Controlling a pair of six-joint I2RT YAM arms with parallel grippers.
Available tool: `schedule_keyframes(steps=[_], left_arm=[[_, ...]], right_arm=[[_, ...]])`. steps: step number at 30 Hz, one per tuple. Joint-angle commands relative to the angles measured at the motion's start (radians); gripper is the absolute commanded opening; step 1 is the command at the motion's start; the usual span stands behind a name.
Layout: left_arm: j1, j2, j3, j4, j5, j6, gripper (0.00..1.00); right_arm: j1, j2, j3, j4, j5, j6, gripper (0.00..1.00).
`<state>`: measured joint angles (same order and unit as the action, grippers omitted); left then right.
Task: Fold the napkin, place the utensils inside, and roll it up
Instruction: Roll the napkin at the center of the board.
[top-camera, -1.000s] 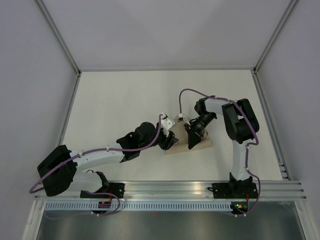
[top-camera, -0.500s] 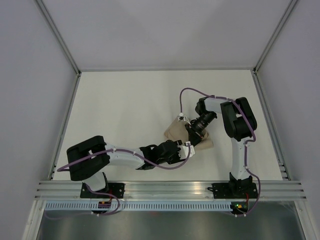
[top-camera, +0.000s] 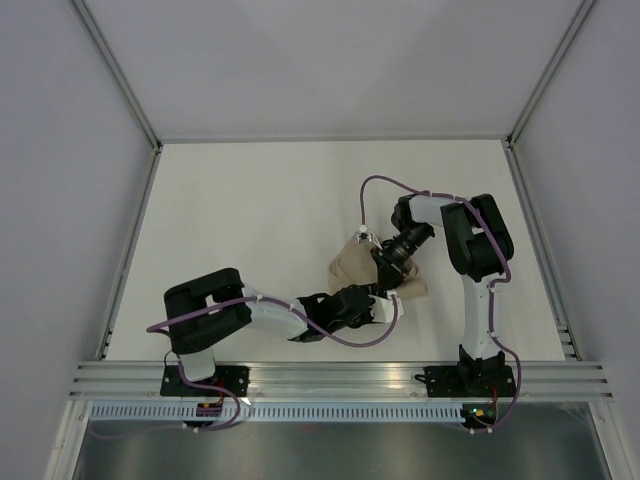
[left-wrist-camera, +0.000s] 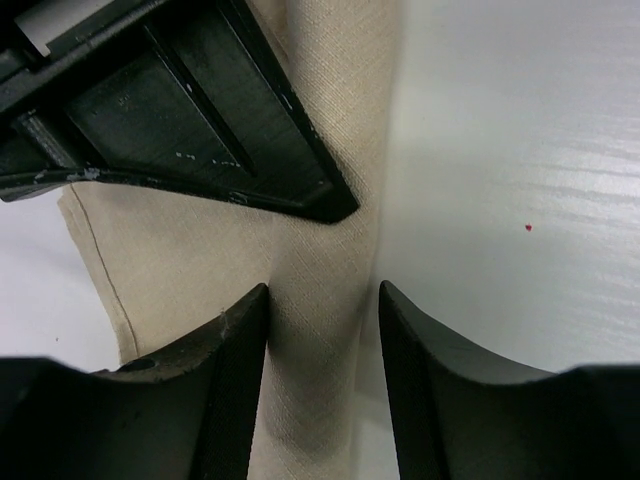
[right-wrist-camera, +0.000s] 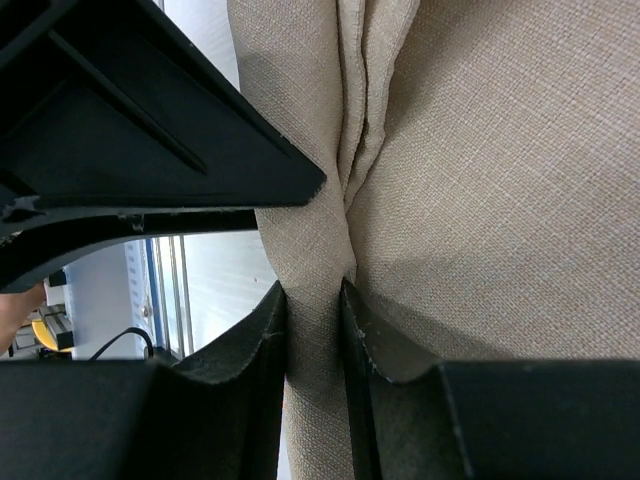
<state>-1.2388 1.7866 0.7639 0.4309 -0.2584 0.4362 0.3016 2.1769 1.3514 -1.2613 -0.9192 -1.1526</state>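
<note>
Your right gripper clamps a raised fold of the napkin — that ridge runs lengthwise between the parted fingers of your left gripper.

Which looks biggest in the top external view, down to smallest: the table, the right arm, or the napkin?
1. table
2. right arm, though it stands nearer the camera
3. napkin, bunched up and partly hidden

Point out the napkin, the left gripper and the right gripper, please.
napkin (top-camera: 348, 265): top view, on its left part.
left gripper (left-wrist-camera: 322, 292): left wrist view, midway between its fingertips.
right gripper (right-wrist-camera: 313, 287): right wrist view, midway between its fingertips.
</note>
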Motion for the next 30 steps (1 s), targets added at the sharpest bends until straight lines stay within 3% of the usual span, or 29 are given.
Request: schedule_keyframes(steps=[1,9,12,18,21,30], left_arm=[[-0.007,0.034,0.029,0.046,-0.001,0.055,0.51],[-0.001,0.089,0.152,-0.210,0.143,-0.010,0.12],[0.009,0.099,0.169,-0.262,0.211,-0.030,0.04],[0.081,0.091,0.179,-0.354,0.394,-0.091,0.02],[0.119,0.088,0.193,-0.389,0.470,-0.111,0.02],[0.245,0.125,0.281,-0.550,0.692,-0.175,0.02]], right_arm=[[-0.002,0.044,0.002,0.076,0.082,-0.050,0.31],[-0.002,0.026,0.006,0.088,0.103,-0.029,0.32],[-0.002,0.003,0.009,0.089,0.105,-0.016,0.36],[-0.002,-0.072,0.020,0.097,0.106,0.019,0.60],[-0.004,-0.123,0.040,0.100,0.092,0.053,0.65],[-0.053,-0.270,0.078,0.261,0.115,0.241,0.68]])
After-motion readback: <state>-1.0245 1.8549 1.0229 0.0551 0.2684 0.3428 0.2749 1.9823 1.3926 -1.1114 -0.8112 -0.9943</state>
